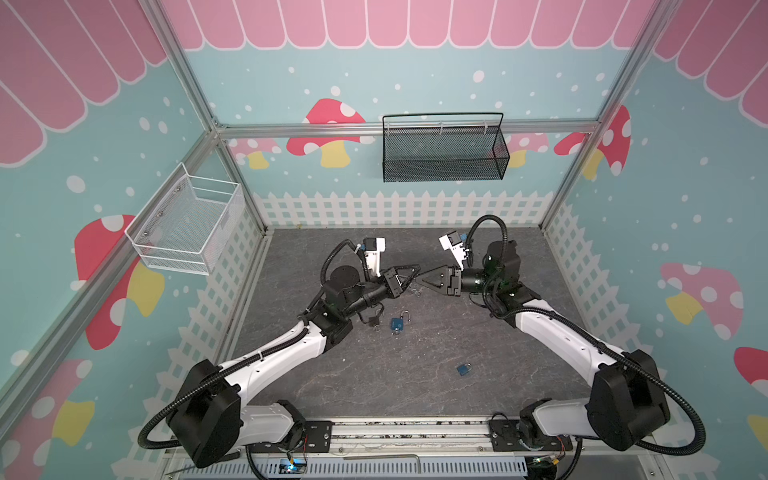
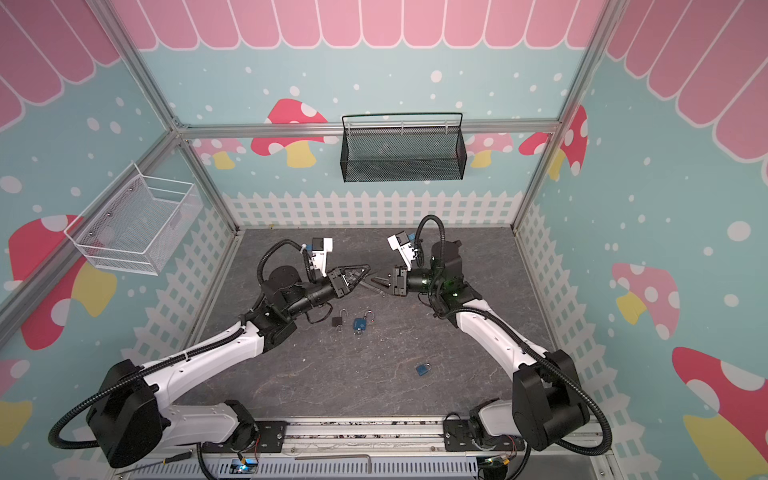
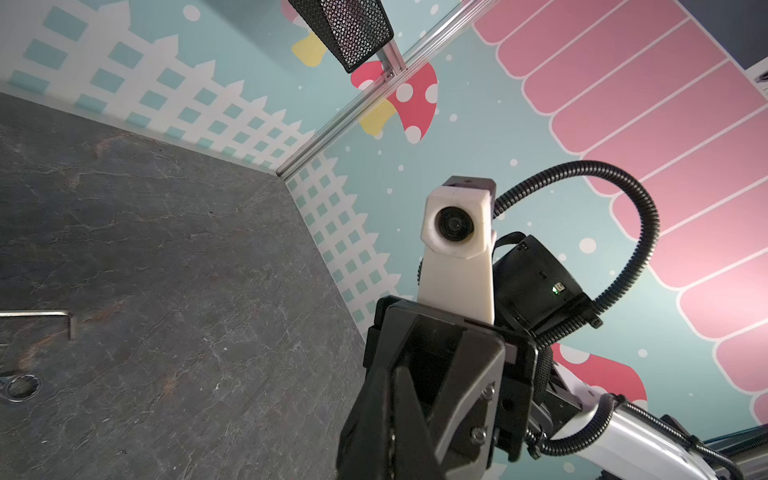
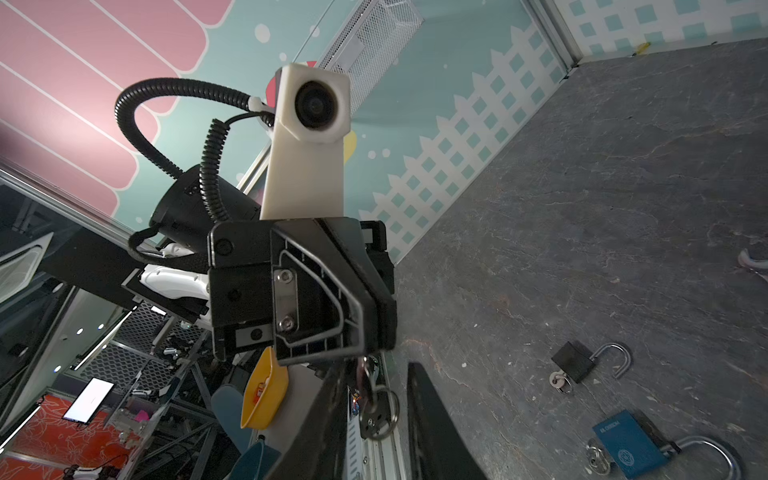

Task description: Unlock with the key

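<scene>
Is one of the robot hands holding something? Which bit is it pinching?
Yes. The left gripper is shut on the keys, pinching their upper end, and the ring dangles below. The right gripper holds nothing.

A black mesh basket (image 1: 442, 151) hangs from the rail on the back wall, and a white wire basket (image 1: 189, 226) is fixed to the left wall. A bent hex key (image 1: 382, 458) lies along the front edge, just beyond the grey stone-patterned tabletop (image 1: 374, 374).
</scene>
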Tool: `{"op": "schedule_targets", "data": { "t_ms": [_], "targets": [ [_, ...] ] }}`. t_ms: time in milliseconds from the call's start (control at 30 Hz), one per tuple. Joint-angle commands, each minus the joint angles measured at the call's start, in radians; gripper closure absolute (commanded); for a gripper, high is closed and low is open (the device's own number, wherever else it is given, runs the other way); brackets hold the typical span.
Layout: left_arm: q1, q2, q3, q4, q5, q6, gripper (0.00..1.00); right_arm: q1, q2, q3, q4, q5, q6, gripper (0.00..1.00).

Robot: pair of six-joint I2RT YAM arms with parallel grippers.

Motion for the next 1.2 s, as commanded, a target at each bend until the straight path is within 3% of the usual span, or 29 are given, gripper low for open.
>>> {"op": "schedule_targets", "data": {
  "t_ms": [0,367,1000,1067,1167],
  "targets": [
    [-0.007,0.011,0.03,0.027,-0.017,0.027,1.0,0.006,0.014,-0.026,0.067,-0.017,0.034,0.75],
    [-0.013,0.006,0.028,0.012,-0.016,0.044,1.0,0.006,0.016,-0.014,0.089,0.003,0.05,0.78],
    [-0.014,-0.018,0.025,-0.013,-0.052,0.07,1.0,0.002,0.012,0.0,0.015,0.038,-0.007,0.98],
    [-0.014,-0.02,0.025,-0.017,-0.053,0.073,0.92,0.0,0.005,0.005,-0.019,0.053,-0.033,0.99],
    [-0.014,-0.031,0.022,-0.035,-0.062,0.086,0.71,-0.009,-0.008,0.01,-0.086,0.075,-0.073,1.0]
  ]
}}
